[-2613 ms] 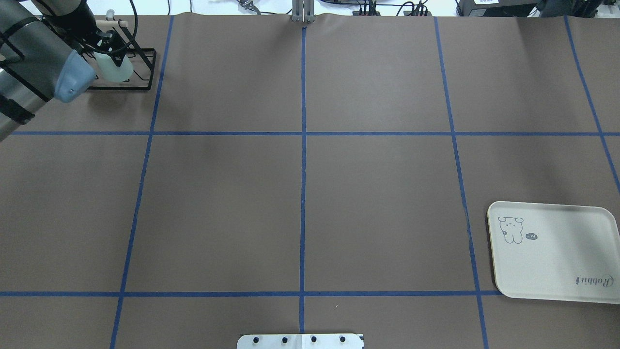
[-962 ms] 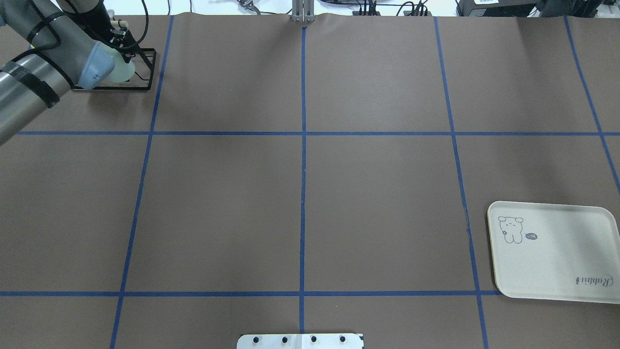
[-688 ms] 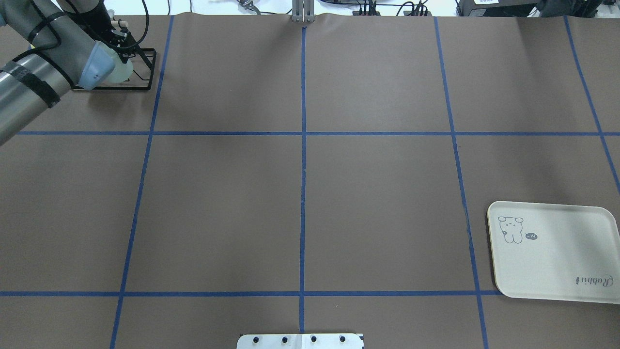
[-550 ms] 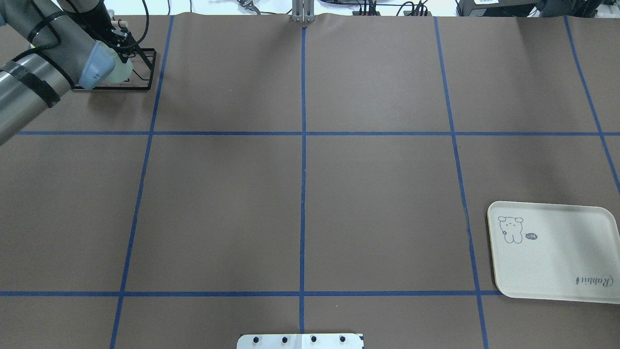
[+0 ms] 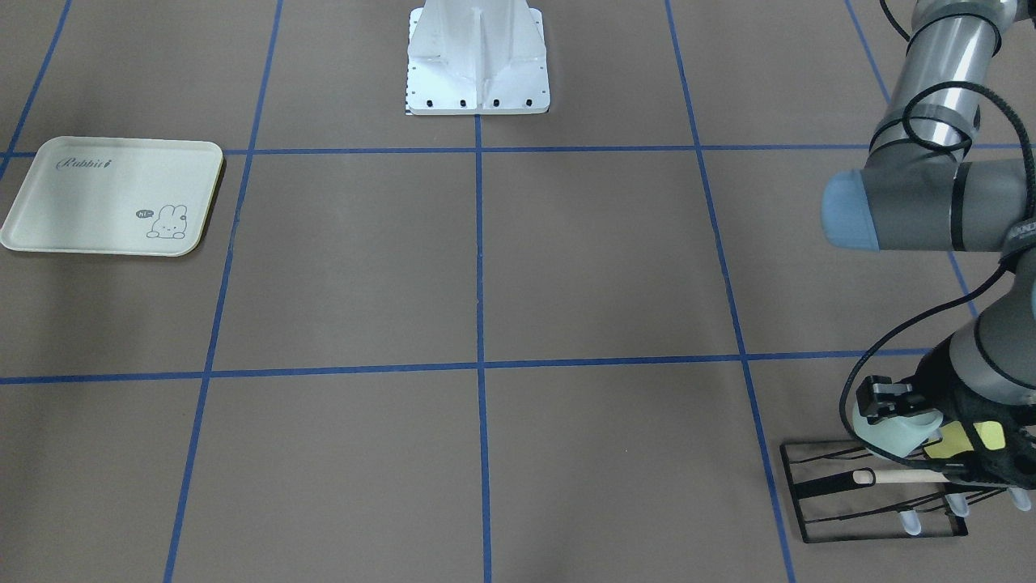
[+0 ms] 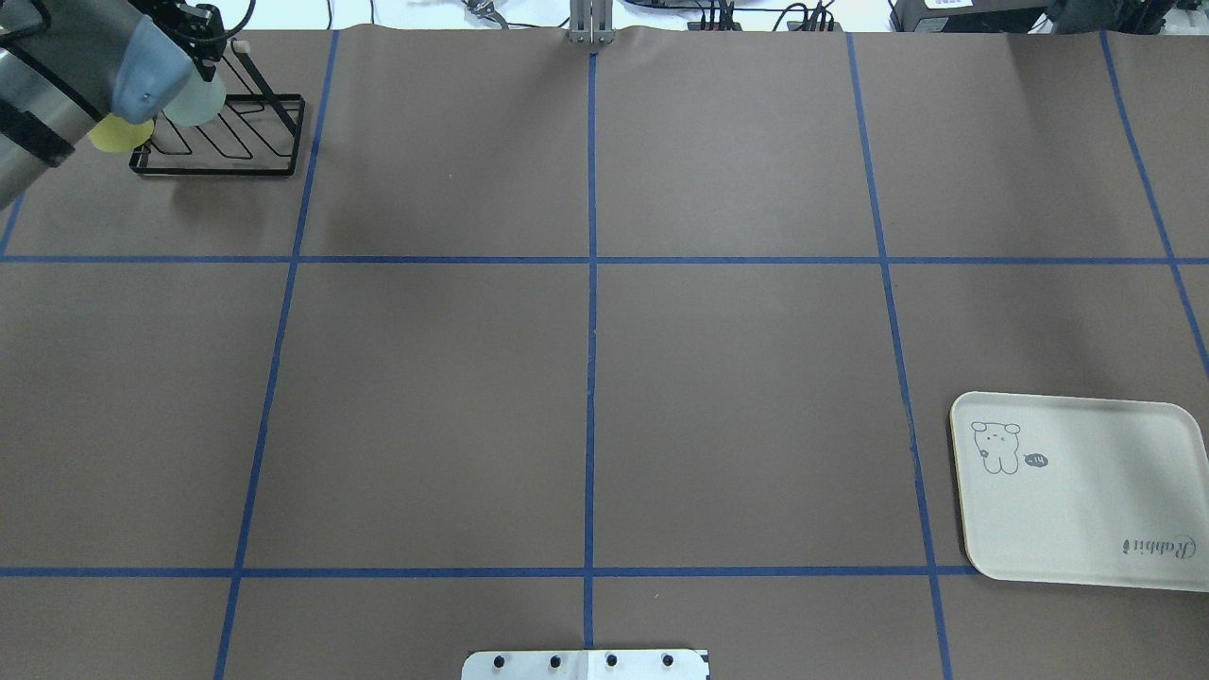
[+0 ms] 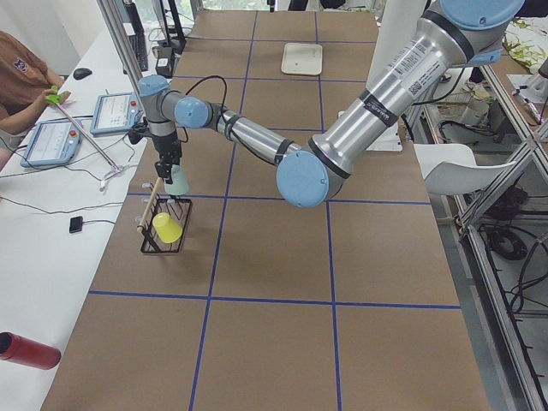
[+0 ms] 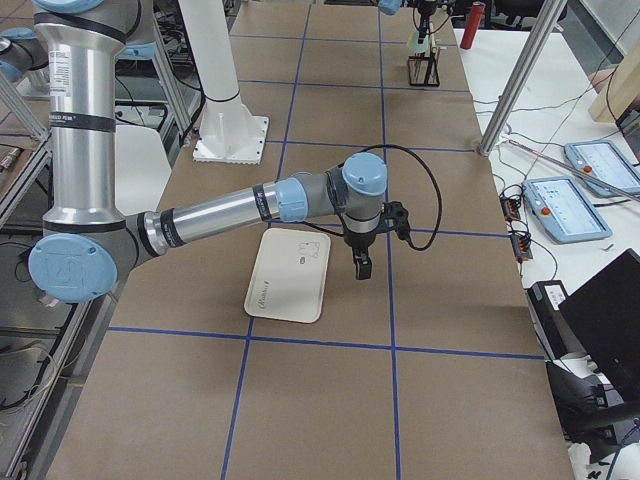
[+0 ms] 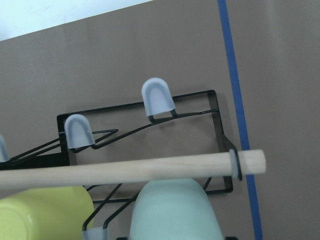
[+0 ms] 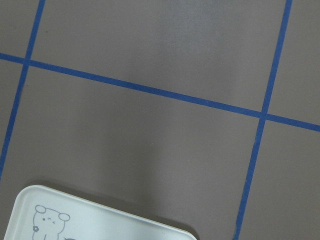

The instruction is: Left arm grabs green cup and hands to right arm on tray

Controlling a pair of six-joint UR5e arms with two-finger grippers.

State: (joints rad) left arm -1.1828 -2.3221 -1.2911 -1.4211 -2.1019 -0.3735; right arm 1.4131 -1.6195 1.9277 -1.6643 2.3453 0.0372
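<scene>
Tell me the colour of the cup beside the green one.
The cup is yellow-green, clearest in the exterior left view.

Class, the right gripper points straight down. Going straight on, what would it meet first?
Probably the brown table cover, just beside the tray rather than on it. Seen from the exterior right view, the right gripper hangs past the tray's long edge. Its wrist view shows mostly cover. Depth is uncertain.

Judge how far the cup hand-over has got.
Done: the left gripper is clamped on the green cup. In hand: the lift, the cup hanging just over the rack. Left: the right arm, hovering beside the tray, must take it and set it there.
</scene>
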